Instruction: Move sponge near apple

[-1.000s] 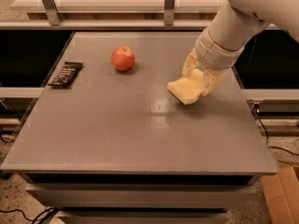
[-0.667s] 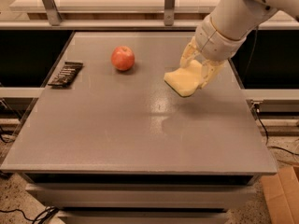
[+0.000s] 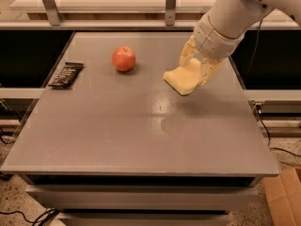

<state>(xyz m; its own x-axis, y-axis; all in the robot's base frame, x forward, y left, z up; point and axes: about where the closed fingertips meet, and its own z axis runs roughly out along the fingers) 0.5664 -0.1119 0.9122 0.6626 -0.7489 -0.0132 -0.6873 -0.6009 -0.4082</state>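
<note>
The pale yellow sponge (image 3: 184, 79) hangs tilted in my cream gripper (image 3: 195, 72), lifted above the grey table at its right side. The gripper is shut on the sponge's far end, and the white arm reaches in from the upper right. The small red apple (image 3: 123, 59) sits on the table at the back left of centre, well to the left of the sponge.
A dark flat packet (image 3: 66, 74) lies near the table's left edge (image 3: 35, 102). A metal rail and uprights (image 3: 170, 4) run behind the table. A cardboard box (image 3: 284, 197) stands on the floor at the lower right.
The gripper has lifted the sponge off the table and carried it slightly left, toward the apple. The apple and the packet have not moved.
</note>
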